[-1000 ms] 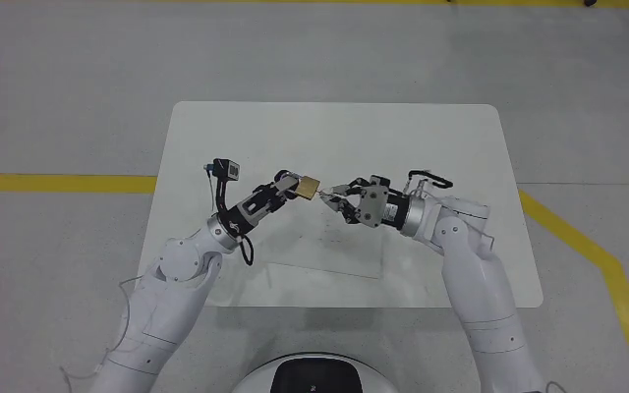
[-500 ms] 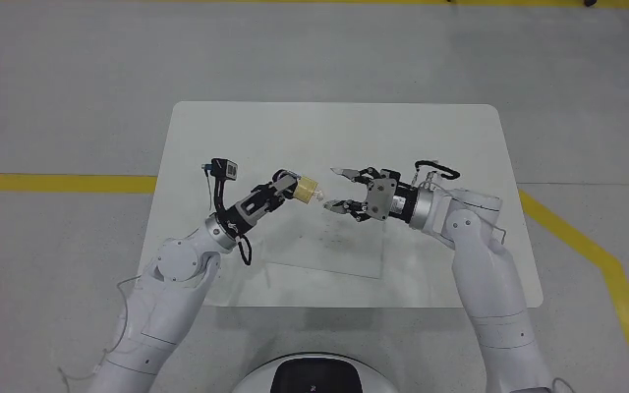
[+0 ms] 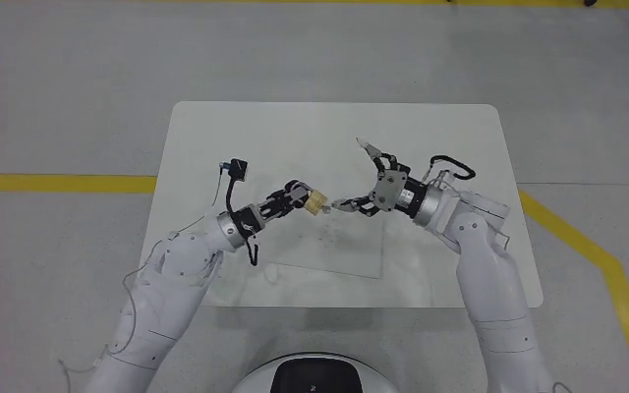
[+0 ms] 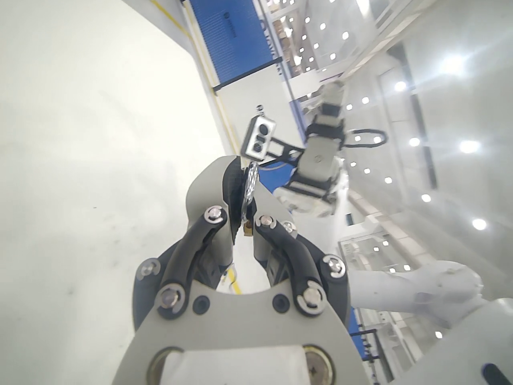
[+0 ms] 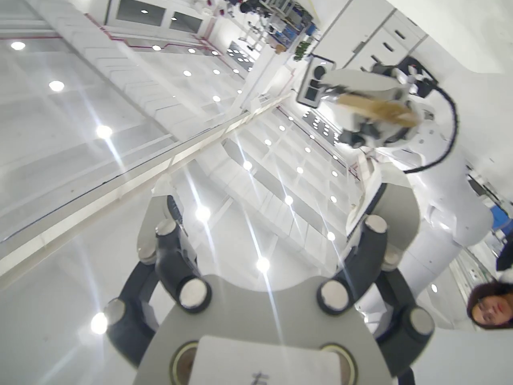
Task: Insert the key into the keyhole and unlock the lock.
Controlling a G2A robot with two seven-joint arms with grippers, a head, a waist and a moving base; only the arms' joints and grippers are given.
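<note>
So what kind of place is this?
Probably a large factory hall or test lab: a white table on a grey floor with a yellow line, rows of ceiling lights, blue panels behind.

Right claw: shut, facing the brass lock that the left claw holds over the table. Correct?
No: the right claw is open, fingers spread wide with nothing between them, per the right wrist view. The rest stands: it faces the brass lock that the left claw holds over the table.

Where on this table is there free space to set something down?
The table is bare along its far edge and both far corners. The middle is crowded: left gripper holding the lock, right gripper with jaws open beside it.
</note>
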